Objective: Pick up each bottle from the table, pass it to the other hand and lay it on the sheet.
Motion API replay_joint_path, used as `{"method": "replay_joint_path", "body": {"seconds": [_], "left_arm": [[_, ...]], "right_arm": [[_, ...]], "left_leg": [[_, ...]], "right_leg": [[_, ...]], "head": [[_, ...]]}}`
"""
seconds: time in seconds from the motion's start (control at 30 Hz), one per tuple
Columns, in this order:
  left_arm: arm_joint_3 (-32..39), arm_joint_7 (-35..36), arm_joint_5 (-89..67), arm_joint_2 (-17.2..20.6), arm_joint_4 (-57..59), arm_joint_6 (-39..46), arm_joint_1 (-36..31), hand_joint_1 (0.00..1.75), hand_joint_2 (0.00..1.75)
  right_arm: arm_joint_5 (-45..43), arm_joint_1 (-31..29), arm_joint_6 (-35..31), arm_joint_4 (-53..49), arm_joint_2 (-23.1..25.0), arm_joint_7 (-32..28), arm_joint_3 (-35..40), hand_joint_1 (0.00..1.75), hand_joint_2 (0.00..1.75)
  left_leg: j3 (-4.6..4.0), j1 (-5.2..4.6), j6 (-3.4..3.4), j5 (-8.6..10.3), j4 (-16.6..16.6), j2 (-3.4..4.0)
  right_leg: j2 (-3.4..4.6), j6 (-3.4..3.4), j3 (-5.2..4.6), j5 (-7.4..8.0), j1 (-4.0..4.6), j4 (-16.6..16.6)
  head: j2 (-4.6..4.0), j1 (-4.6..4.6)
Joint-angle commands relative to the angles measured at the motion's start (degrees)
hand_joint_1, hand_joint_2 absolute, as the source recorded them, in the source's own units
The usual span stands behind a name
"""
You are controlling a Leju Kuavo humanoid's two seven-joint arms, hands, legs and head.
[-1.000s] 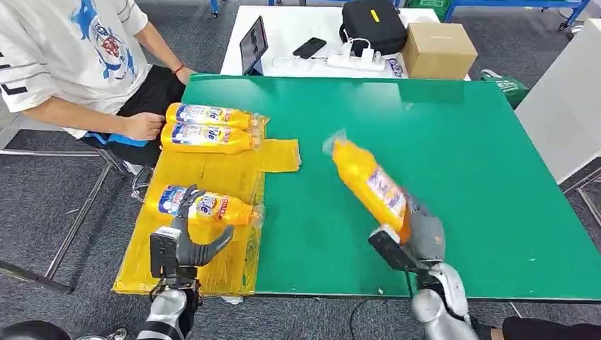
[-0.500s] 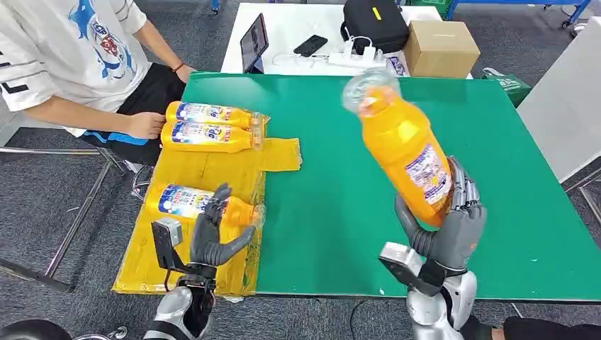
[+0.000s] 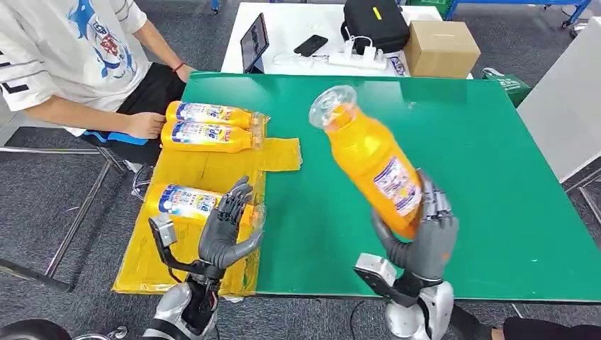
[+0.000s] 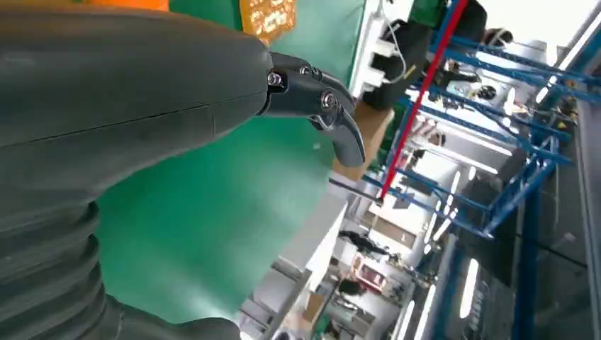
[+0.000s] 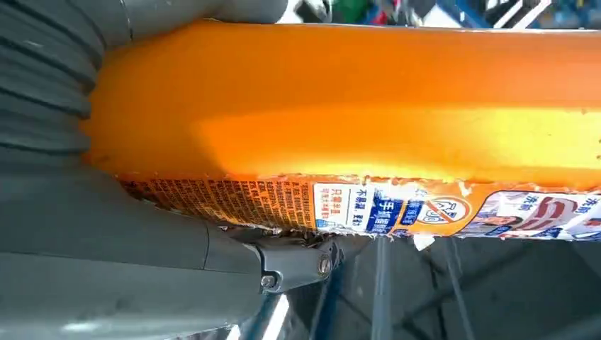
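Note:
My right hand (image 3: 424, 239) grips an orange bottle (image 3: 370, 159) by its lower end and holds it in the air above the green table (image 3: 482, 156), tilted with its clear cap end up and to the left. The right wrist view has the same orange bottle (image 5: 354, 113) pressed against the palm. My left hand (image 3: 225, 230) is raised over the near end of the yellow sheet (image 3: 212, 173), fingers spread and holding nothing; its fingers (image 4: 319, 99) reach over the near bottle. Three more orange bottles lie on the sheet: two (image 3: 209, 126) side by side at the far end, one (image 3: 186, 202) nearer me.
A person (image 3: 78, 64) in a white shirt sits at the left, a hand (image 3: 144, 125) next to the far bottles. Behind the green table stands a white table (image 3: 298, 21) with a tablet, phone, black bag (image 3: 372, 25) and cardboard box (image 3: 438, 48).
My right hand has lifted the bottle higher, swung it upright, then tilted it left toward my left hand. My left hand has risen.

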Motion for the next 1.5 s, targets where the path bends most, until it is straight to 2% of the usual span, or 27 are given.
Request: {"method": "replay_joint_path", "body": {"seconds": [0.03,0.1,0.27,0.3,0.37,0.4,0.47,0.7,0.73,0.77,0.83,0.93,0.97,1.03,1.1,1.43,1.47,1.5], "left_arm": [[-2.98,0.88,2.84,3.20,-0.38,-3.16,0.52,0.00,1.75],[-3.28,1.01,3.65,3.26,0.00,-3.92,0.49,0.00,1.75],[-3.41,1.17,3.99,3.31,-0.01,-4.07,0.46,0.00,1.75],[-3.45,1.20,4.15,3.38,0.06,-4.19,0.51,0.00,1.75],[-3.94,2.36,6.59,4.31,-0.06,-6.15,0.95,0.00,1.75],[-4.16,2.54,6.54,4.43,0.04,-6.21,0.93,0.00,1.75],[-5.77,5.36,7.62,5.01,3.60,-7.66,-1.21,0.00,1.75],[-5.77,5.36,7.62,5.01,3.60,-7.66,-1.21,0.00,1.75],[-6.57,5.00,7.37,4.54,6.88,-7.39,-3.08,0.00,1.75],[-6.75,4.99,7.47,4.47,7.31,-7.42,-3.20,0.00,1.75],[-7.25,4.94,8.01,4.25,8.88,-7.53,-3.73,0.00,1.75],[-7.58,4.54,7.95,4.32,9.66,-7.11,-4.04,0.00,1.75],[-7.57,4.37,7.79,4.37,9.71,-6.91,-4.10,0.00,1.75],[-7.18,3.97,7.69,4.26,9.41,-6.49,-3.91,0.00,1.75],[-6.32,3.19,8.69,3.78,8.46,-6.78,-3.45,0.00,1.75],[-6.11,3.44,9.59,4.11,5.93,-8.18,-1.39,0.02,1.75],[-5.94,3.54,10.52,4.06,5.88,-9.00,-1.19,1.59,1.75],[-6.14,3.57,10.60,4.06,5.77,-9.37,-1.13,1.75,1.75]], "right_arm": [[-1.95,-1.50,-0.20,17.74,-1.86,-0.11,8.26,1.71,1.75],[-2.66,-1.72,-0.20,20.10,-1.44,-0.11,9.42,1.75,1.75],[-4.40,-2.82,-0.20,23.13,-1.93,-0.11,11.35,1.69,1.75],[-5.38,-2.94,-0.20,23.47,-2.91,-0.11,12.03,1.75,1.75],[-6.90,-3.96,-0.20,28.14,-1.44,-0.11,14.51,1.71,1.75],[-5.91,-4.63,-0.20,30.30,-1.44,-0.11,14.88,1.71,1.75],[6.04,-6.12,-0.20,36.21,-0.64,0.05,15.30,1.71,1.75],[6.04,-6.12,-0.20,36.21,-0.64,0.05,15.30,1.71,1.75],[9.44,-6.14,-0.20,37.72,0.85,-0.11,14.72,1.75,1.75],[9.56,-6.24,-0.20,38.27,1.06,-0.11,15.21,1.73,1.75],[11.04,-6.75,-0.20,40.37,1.62,-0.11,16.42,1.73,1.75],[10.93,-7.47,-0.20,43.05,1.91,-0.11,18.40,1.75,1.75],[10.11,-6.82,-0.20,41.48,0.87,2.76,21.97,1.73,1.75],[9.13,-8.20,-0.20,46.18,1.78,0.10,21.24,1.75,1.75],[7.81,-9.26,-0.20,50.12,2.42,-0.11,22.03,1.75,1.75],[5.48,-10.46,-0.20,53.37,2.66,-0.11,22.53,1.75,1.75],[5.84,-10.60,-0.20,53.37,2.79,-0.09,22.26,1.75,1.75],[6.10,-10.72,-0.20,53.54,2.88,0.05,22.18,1.71,1.75]], "left_leg": [[0.39,0.10,-0.07,-0.09,-0.13,0.20],[0.43,0.11,-0.07,-0.10,-0.14,0.23],[0.32,0.09,-0.06,-0.07,-0.11,0.14],[0.33,0.09,-0.06,-0.07,-0.12,0.14],[0.21,0.05,-0.03,-0.05,-0.09,0.14],[0.17,0.04,-0.03,-0.04,-0.08,0.16],[0.27,0.07,-0.04,-0.07,-0.10,0.21],[0.20,0.06,-0.04,-0.04,-0.07,0.03],[0.14,0.05,-0.03,-0.03,-0.07,0.05],[0.37,0.11,-0.06,-0.12,-0.07,0.08],[0.25,0.07,-0.05,-0.04,-0.09,-0.03],[0.16,0.05,-0.04,-0.02,-0.08,0.04],[0.30,0.07,-0.06,-0.06,-0.10,0.08],[0.09,0.05,-0.03,-0.01,-0.05,0.03],[0.20,0.07,-0.04,-0.05,-0.07,0.05],[0.14,0.07,-0.05,-0.07,-0.03,0.02],[0.08,0.04,-0.03,-0.03,-0.03,0.01],[0.21,0.08,-0.05,-0.10,-0.02,0.01]], "right_leg": [[0.10,-0.12,0.35,0.00,0.12,-0.19],[0.13,-0.13,0.39,-0.01,0.13,-0.20],[0.05,-0.10,0.29,-0.01,0.10,-0.16],[0.05,-0.10,0.30,-0.01,0.11,-0.16],[0.08,-0.07,0.17,0.00,0.06,-0.10],[0.11,-0.06,0.14,0.01,0.05,-0.10],[0.14,-0.08,0.23,0.01,0.08,-0.13],[-0.04,-0.09,0.18,-0.03,0.07,-0.09],[-0.01,-0.07,0.11,-0.01,0.05,-0.08],[-0.05,-0.14,0.36,-0.08,0.13,-0.13],[-0.13,-0.10,0.24,-0.05,0.08,-0.11],[-0.02,-0.07,0.12,-0.01,0.05,-0.08],[-0.02,-0.11,0.26,-0.04,0.09,-0.11],[-0.03,-0.06,0.06,-0.01,0.05,-0.06],[-0.04,-0.10,0.17,-0.04,0.08,-0.08],[-0.07,-0.08,0.12,-0.07,0.08,-0.04],[-0.06,-0.06,0.04,-0.05,0.04,-0.03],[-0.10,-0.10,0.19,-0.10,0.09,-0.04]], "head": [[0.00,0.02],[0.00,0.02],[0.00,0.02],[0.00,0.02],[0.00,0.02],[0.00,0.02],[0.00,0.02],[0.00,0.02],[0.00,0.02],[0.00,0.04],[0.00,0.04],[0.00,0.02],[0.00,0.04],[0.00,0.07],[0.00,0.04],[0.00,0.04],[0.00,0.04],[0.00,0.07]]}}
